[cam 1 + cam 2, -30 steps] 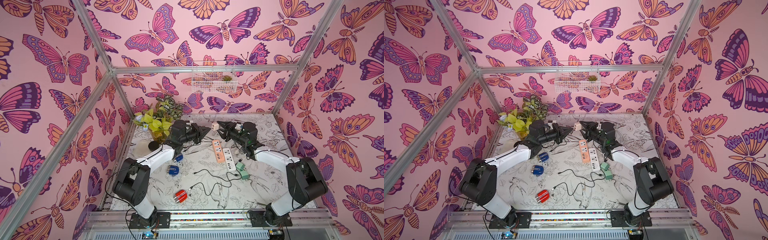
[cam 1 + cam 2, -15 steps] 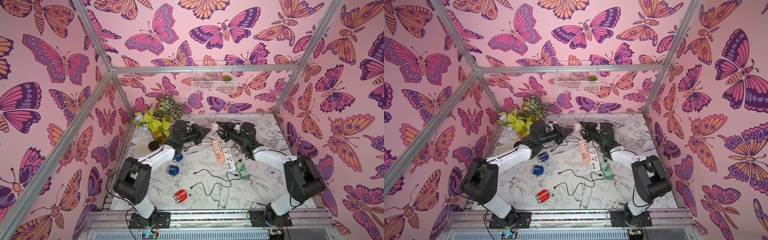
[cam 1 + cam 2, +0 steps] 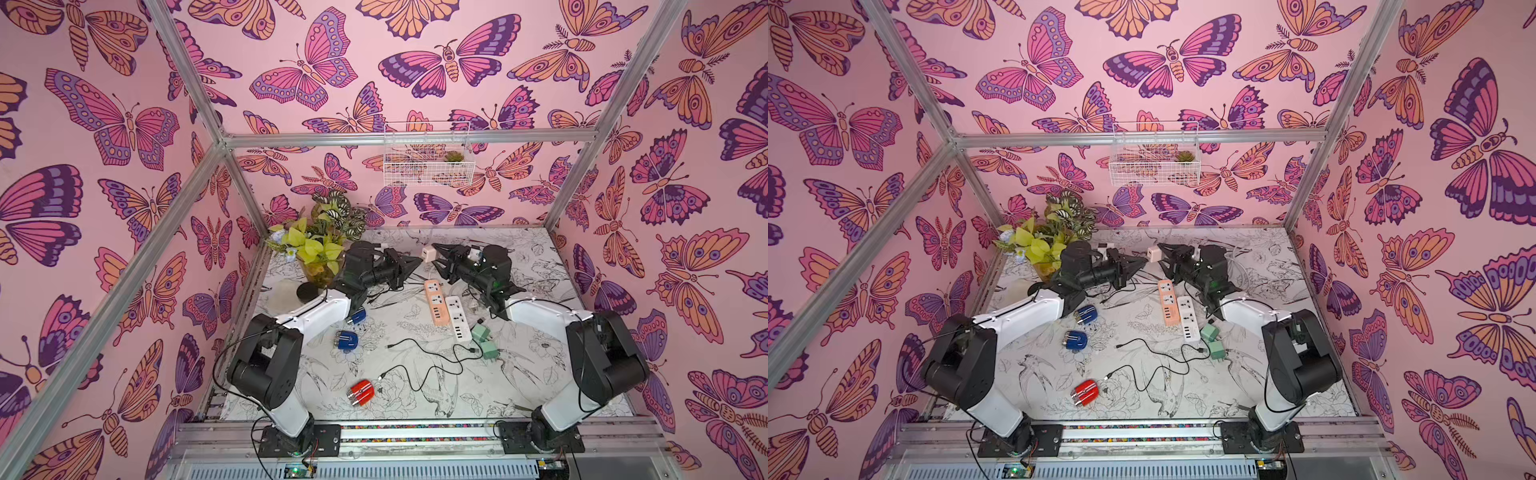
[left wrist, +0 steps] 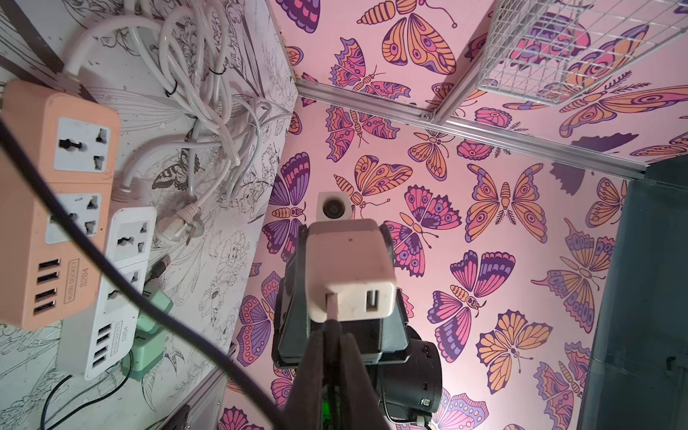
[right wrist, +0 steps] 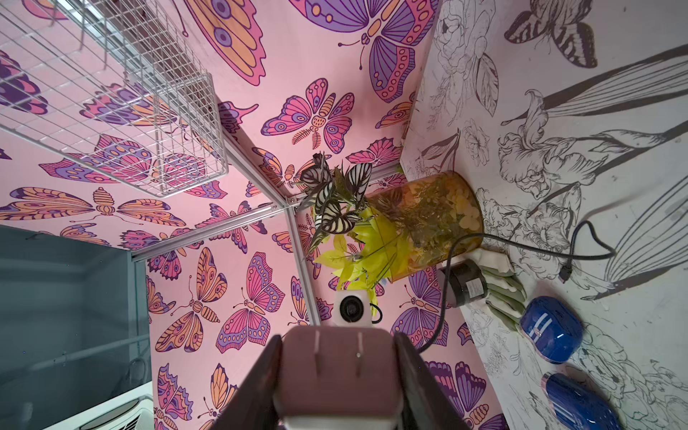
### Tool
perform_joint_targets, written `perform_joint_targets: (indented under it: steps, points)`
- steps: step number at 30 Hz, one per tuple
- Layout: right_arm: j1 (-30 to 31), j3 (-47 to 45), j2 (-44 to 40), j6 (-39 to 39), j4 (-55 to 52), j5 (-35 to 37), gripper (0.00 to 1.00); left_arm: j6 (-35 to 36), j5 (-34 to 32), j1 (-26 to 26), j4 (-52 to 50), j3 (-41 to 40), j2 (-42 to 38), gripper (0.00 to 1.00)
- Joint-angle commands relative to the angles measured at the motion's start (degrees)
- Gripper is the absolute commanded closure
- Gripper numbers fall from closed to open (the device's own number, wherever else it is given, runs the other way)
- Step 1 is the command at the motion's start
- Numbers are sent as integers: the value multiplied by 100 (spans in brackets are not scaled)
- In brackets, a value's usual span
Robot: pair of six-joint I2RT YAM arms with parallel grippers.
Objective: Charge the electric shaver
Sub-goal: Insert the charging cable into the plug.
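right hand (image 5: 338,340) gripping adapter (image 4: 350,268), left hand (image 4: 332,340) pinching usb plug (image 4: 332,308)

adapter (image 5: 337,372): right wrist view, out of focus; one end runs off frame.
right gripper (image 5: 337,376): fingers (image 5: 260,383) blurred, cut by frame edge; in left wrist view mostly hidden behind adapter.
plug (image 4: 331,303): only the tip shows; rest covered by left gripper (image 4: 333,335), fingertips pinched on it.
black cable (image 4: 111,268): blurred, both ends off frame.
orange power strip (image 4: 56,204): cropped at frame edge, crossed by black cable.
blue shaver (image 3: 358,316): partly under left arm (image 3: 320,309) in a top view.
plug-to-port seating: too small to judge in both top views.
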Motion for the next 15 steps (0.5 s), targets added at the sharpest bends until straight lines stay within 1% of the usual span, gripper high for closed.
perform_joint_targets:
  steps: [1, 7, 8, 10, 15]
  points:
    - [127, 157, -225, -179, 137, -354, 100, 67, 125, -11, -266, 161, 122, 100]
    - [169, 157, -312, -440, -192, -478, 100, 128, 117, 14, -517, 318, 173, 100]
    - [176, 159, -483, -472, -221, -467, 100, 141, 116, 23, -571, 344, 175, 100]
    - [194, 183, -537, -538, -296, -465, 100, 176, 108, 24, -688, 389, 189, 100]
    - [263, 183, -538, -555, -240, -443, 100, 109, 64, 24, -701, 441, 217, 100]
